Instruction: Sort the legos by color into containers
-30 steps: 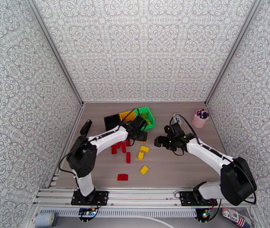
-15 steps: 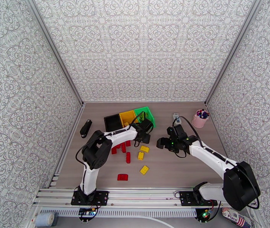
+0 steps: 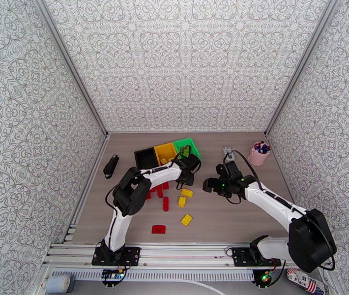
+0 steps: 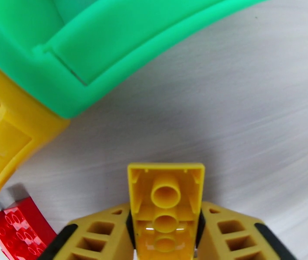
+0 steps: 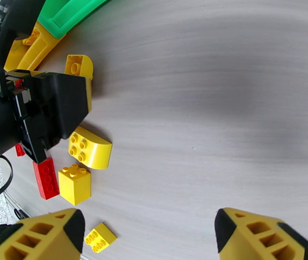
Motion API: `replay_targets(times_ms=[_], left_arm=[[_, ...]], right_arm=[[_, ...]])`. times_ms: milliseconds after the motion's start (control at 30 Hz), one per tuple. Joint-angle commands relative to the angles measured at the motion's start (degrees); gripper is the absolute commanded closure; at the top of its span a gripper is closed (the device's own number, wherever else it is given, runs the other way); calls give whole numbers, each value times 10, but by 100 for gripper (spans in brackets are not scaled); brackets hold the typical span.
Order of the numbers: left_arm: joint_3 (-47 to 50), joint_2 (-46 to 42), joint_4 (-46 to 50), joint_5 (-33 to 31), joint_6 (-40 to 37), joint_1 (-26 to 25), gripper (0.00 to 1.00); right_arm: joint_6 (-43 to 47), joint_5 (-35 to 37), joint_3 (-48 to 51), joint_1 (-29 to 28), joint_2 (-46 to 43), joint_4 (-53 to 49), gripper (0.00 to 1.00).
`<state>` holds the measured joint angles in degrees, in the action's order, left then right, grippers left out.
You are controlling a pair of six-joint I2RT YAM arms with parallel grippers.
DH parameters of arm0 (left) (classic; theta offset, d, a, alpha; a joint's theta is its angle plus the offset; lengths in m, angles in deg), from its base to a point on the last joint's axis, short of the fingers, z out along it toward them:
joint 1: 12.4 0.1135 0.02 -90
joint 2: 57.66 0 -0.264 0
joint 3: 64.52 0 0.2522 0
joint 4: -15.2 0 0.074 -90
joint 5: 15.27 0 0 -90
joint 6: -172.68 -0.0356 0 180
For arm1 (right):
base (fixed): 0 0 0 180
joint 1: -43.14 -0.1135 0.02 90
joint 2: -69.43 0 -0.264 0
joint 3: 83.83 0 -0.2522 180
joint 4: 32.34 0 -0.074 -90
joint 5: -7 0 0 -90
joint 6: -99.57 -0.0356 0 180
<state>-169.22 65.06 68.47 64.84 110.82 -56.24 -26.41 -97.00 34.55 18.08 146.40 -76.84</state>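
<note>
Yellow hard plastic, glossy: the yellow brick sits clamped in the left gripper, pinched across its two long side walls with the hollow tubed underside toward the wrist camera. It is over the surface, just short of the yellow bin and the green bin. Judged light, rigid and not fragile. The smooth walls look slippery, so flat parallel sides are the best hold. The right gripper has its jaws wide apart and holds nothing. Loose yellow legos and a red brick lie unsorted beside it. The rounded-top piece probably needs gripping on its flat sides.
</note>
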Motion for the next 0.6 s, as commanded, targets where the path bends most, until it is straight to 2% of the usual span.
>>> replay_targets(times_ms=[0, 367, 567], left_arm=[[-15, -3, 16, -9, -8, -12, 67], [17, -110, 12, -2, -3, -16, 71], [52, -182, 10, -4, -3, 26, 71]], right_arm=[[2, -14, 1, 5, 3, 0, 19], [-65, -142, 34, -4, 19, 145, 20], [-79, -167, -9, -45, 53, 184, 20]])
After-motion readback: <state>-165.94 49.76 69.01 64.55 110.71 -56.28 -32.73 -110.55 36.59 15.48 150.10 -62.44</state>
